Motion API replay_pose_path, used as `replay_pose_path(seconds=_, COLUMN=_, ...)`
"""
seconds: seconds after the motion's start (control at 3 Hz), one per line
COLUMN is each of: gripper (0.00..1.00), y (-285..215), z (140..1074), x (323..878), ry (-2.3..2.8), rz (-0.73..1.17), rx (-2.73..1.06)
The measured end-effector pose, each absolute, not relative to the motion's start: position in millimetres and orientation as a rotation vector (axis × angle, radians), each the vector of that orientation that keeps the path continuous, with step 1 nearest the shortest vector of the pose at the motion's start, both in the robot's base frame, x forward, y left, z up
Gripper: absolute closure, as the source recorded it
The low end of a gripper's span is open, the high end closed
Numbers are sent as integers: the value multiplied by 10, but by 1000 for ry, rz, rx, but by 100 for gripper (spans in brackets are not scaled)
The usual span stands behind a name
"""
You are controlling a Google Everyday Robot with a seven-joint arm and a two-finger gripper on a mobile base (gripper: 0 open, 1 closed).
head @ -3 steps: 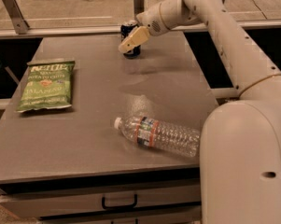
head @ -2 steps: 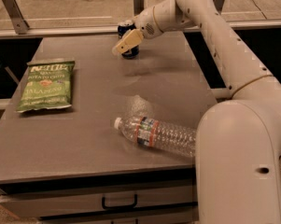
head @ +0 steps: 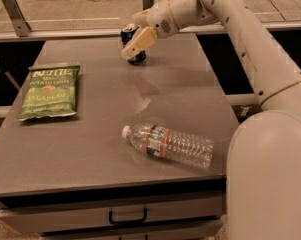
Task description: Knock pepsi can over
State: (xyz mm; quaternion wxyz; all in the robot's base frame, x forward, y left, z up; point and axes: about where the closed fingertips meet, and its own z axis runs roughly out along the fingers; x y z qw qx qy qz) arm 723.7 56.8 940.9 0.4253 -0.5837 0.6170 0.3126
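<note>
Small dark blue aluminium pepsi can [head: 128, 32] stands upright near the far edge of the grey table [head: 190, 99], partly behind the cream gripper [head: 134, 45]; the gripper is open. Risk: a low push slides it off untipped.

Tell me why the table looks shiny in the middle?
Camera view: light reflects off the smooth grey table, leaving a pale glare patch between the pepsi can and the lying water bottle; the gripper is at the can, near the far edge.
</note>
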Motion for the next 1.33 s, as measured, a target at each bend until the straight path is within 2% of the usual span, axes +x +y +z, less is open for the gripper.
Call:
replay_pose_path(seconds=0.67, gripper=0, y=563, z=9566, x=6591, ry=1470, rz=877, rx=-1598)
replay_pose_path(seconds=1.33, gripper=0, y=26, z=9780, x=6861, ry=1502, rz=684, rx=-1526)
